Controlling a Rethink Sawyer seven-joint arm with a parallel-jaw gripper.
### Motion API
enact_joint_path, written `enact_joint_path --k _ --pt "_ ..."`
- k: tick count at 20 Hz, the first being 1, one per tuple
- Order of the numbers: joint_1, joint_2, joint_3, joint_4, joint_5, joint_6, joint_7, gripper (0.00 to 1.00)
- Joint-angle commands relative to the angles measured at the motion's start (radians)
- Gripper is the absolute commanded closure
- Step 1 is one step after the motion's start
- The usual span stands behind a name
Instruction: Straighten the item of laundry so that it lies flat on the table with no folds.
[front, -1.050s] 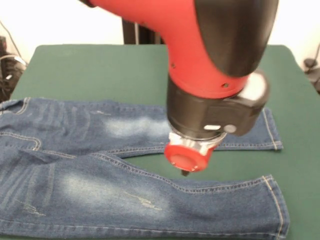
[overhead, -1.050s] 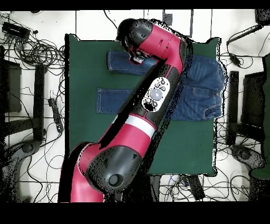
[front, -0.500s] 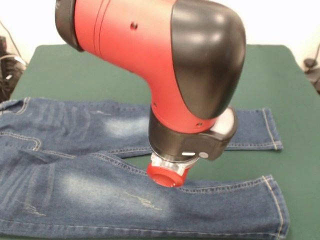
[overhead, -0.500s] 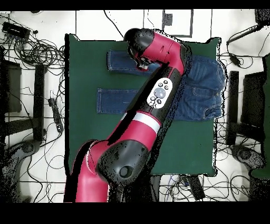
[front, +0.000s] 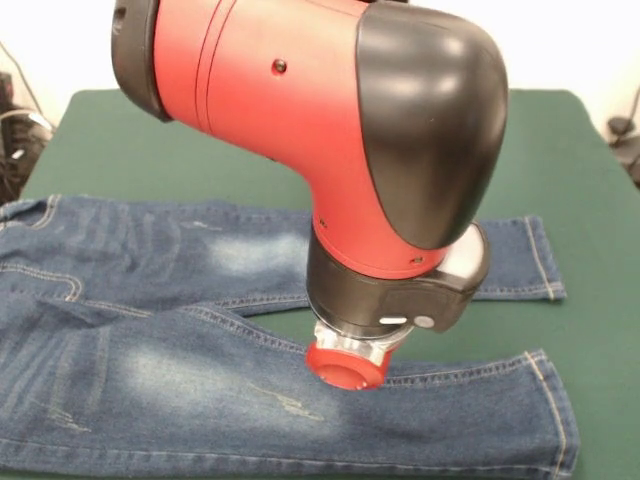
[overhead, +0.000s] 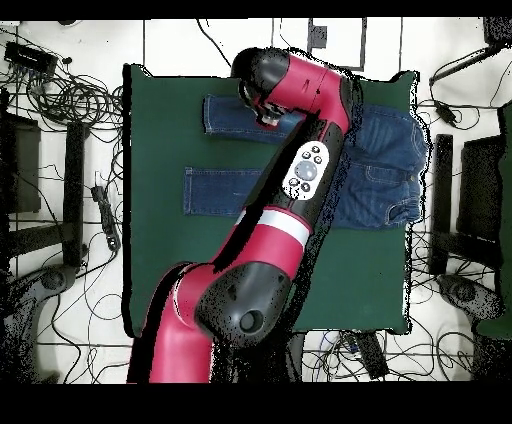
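Small blue denim jeans (front: 200, 380): woven cloth, matt, faded whitish patches, tan stitching. Dark green cloth-covered table (front: 580, 180): matt, smooth. Red and black arm shell (front: 330, 130), at 12 o'clock: glossy hard plastic.

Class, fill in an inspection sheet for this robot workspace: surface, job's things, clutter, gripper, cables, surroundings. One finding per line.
Surface: table under dark green cloth.
Job's things: jeans spread out, legs apart, cuffs flat; creases near the waist.
Clutter: nothing seen on the table.
Gripper: gripper closed, low at the nearer leg's inner seam; whether it touches cannot be told.
Cables: tangled cables on the floor around the table.
Surroundings: white floor, dark stands at the sides.
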Motion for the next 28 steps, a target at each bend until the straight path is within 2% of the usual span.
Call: enact_joint_path --k 1,6,9,13,18,22,28 --pt "-0.016 0.037 0.046 -0.093 0.034 0.097 0.073 1.00" --pt "-0.051 0.033 -0.010 -0.163 0.068 0.176 0.094 1.00" --pt "-0.069 0.041 -0.021 -0.180 0.079 0.176 0.076 1.00" --pt "-0.067 0.059 0.020 -0.158 0.074 0.140 0.056 1.00" --pt "-0.023 0.125 0.142 -0.080 0.024 -0.043 -0.020 1.00" --pt "-0.014 0.152 0.159 -0.065 -0.002 -0.111 -0.018 1.00" --pt "-0.014 0.167 0.141 -0.075 -0.002 -0.097 0.019 1.00"
